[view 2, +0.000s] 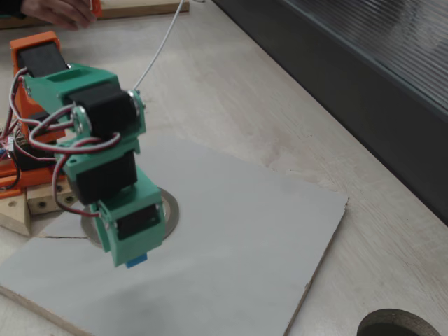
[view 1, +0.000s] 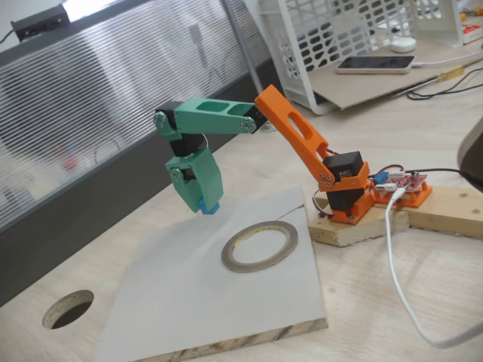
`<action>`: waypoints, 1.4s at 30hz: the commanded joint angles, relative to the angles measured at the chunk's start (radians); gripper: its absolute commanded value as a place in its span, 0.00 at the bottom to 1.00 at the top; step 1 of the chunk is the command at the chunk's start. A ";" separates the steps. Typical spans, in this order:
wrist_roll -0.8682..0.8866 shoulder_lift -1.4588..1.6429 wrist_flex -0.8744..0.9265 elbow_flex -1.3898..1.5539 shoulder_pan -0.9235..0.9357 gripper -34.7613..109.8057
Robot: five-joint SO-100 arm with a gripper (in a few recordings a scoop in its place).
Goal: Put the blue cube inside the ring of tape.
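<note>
Above grey board [view 1: 189,294], claw [view 1: 205,205] grips blue cube [view 1: 210,207] at its tip.

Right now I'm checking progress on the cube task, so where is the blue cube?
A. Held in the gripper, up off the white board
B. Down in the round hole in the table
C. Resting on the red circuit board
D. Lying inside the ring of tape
A: the blue cube sits at the tip of the green gripper, lifted above the white board, beside the ring of tape, not in it.
</note>
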 commanded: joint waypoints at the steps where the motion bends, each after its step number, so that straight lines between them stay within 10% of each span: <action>1: 0.006 0.106 0.012 -0.003 0.008 0.32; 42: 0.008 0.899 -0.213 1.121 -0.296 0.32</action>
